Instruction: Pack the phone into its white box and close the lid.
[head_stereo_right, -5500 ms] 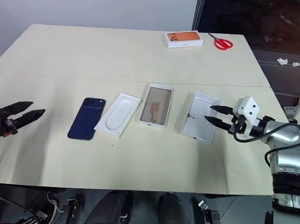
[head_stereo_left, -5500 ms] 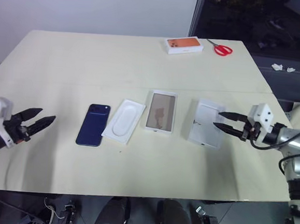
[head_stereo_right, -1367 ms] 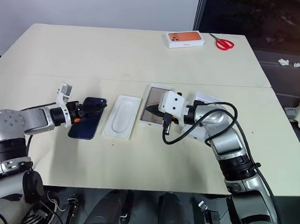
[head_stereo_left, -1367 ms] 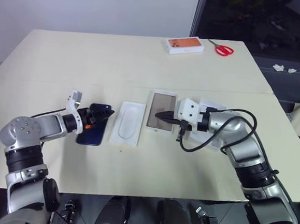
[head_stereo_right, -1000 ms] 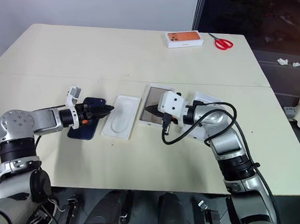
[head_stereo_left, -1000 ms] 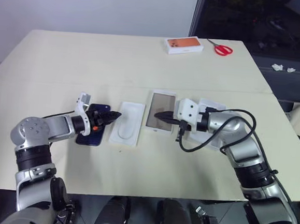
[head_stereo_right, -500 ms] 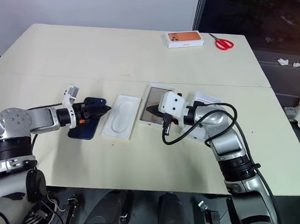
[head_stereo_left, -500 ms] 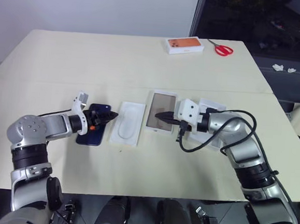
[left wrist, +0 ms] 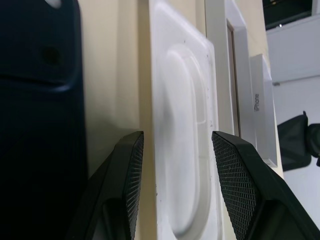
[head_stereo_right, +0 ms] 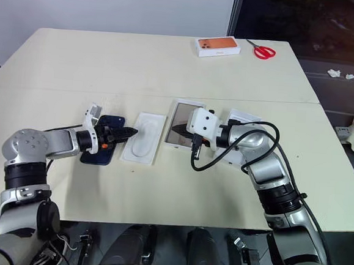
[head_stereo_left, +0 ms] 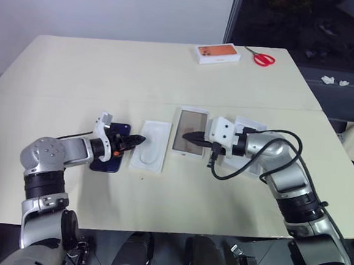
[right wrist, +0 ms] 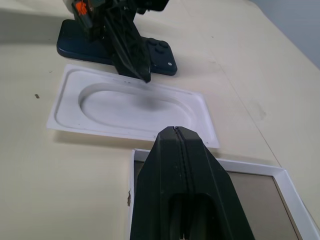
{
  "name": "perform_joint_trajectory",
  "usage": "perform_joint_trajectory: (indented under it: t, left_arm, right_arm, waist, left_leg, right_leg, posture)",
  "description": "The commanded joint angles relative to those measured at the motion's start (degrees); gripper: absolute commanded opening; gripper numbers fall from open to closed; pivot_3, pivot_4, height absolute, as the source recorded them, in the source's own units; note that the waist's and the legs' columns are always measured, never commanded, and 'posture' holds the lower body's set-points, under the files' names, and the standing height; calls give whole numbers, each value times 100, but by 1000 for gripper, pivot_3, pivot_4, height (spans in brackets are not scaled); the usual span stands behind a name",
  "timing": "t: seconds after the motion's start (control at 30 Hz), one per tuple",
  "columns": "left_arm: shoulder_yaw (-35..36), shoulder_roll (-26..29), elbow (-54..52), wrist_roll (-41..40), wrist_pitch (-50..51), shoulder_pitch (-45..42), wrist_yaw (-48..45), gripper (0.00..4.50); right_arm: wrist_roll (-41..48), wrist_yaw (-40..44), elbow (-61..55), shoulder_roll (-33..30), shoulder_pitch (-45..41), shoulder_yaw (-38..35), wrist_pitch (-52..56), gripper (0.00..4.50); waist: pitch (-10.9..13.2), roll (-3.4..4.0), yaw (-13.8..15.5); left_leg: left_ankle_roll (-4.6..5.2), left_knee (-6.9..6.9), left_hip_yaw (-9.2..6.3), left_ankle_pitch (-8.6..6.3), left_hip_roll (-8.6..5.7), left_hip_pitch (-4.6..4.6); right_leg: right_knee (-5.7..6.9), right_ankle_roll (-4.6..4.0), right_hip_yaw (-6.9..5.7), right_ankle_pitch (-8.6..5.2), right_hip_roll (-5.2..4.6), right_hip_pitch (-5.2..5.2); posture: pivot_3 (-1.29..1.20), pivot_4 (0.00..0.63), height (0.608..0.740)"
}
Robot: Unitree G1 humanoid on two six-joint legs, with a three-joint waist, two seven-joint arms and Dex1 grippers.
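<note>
The dark blue phone [head_stereo_left: 119,130] lies flat on the table, left of a white insert [head_stereo_left: 153,144] with an oval recess. My left gripper [head_stereo_left: 138,140] reaches over the phone. It is open, its fingers [left wrist: 122,190] straddling the insert's rim nearest the phone and holding nothing. Right of the insert lies the white box [head_stereo_left: 191,122], its tan floor showing. My right gripper [head_stereo_left: 187,135] is shut and empty, hovering over the box's left side. The lid [head_stereo_left: 255,125] lies right of the box, mostly hidden by my right arm.
An orange-topped box [head_stereo_left: 217,52] and red scissors [head_stereo_left: 262,58] lie at the table's far edge. A seam crosses the table just behind the row of items. The table's right edge runs close beyond the lid.
Since several seconds ago both arms have come in from the table's sides and the right gripper has shut. Over the last second the left gripper has edged toward the insert while the right has stayed still.
</note>
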Motion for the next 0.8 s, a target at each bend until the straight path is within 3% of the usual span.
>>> perform_joint_trajectory:
  t: [0.03, 0.07, 0.17, 0.27, 0.8]
  left_arm:
    - [-108, 48, 62, 51, 3, -95, -74, 2275]
    - [-116, 46, 78, 58, 0, -104, -83, 2275]
    - [-96, 18, 134, 91, -30, -115, -77, 1445]
    - [-74, 14, 144, 77, -39, -81, -119, 44]
    - [473, -26, 34, -145, 111, 81, -103, 44]
  right_arm:
    - [14, -62, -271, 47, -64, -8, -77, 0]
    - [15, -67, -272, 41, -60, -13, -78, 0]
    - [18, -84, -281, 23, -53, -30, -76, 0]
    - [18, -99, -291, 14, -46, -34, -72, 0]
    - [-5, -114, -227, 6, -50, -28, -132, 0]
  waist:
    - [0, 0, 0]
    - [0, 0, 1]
    - [0, 0, 4]
    - [-1, 2, 3]
    - [-1, 2, -7]
  left_leg:
    - [0, 0, 0, 0, 0, 0]
    - [0, 0, 0, 0, 0, 0]
    - [0, 1, 0, 0, -1, 0]
    - [0, 0, 0, 0, -1, 1]
    - [0, -1, -1, 0, -1, 5]
  right_leg:
    - [0, 0, -1, 0, 0, 0]
    - [0, 0, 0, 0, 0, 0]
    - [0, 0, 0, 0, -1, 1]
    - [0, 0, 0, 0, -1, 2]
    - [0, 0, 0, 0, 0, 4]
  posture:
    - [0, 150, 740]
    - [0, 150, 740]
    - [0, 150, 740]
    - [0, 150, 740]
    - [0, 150, 740]
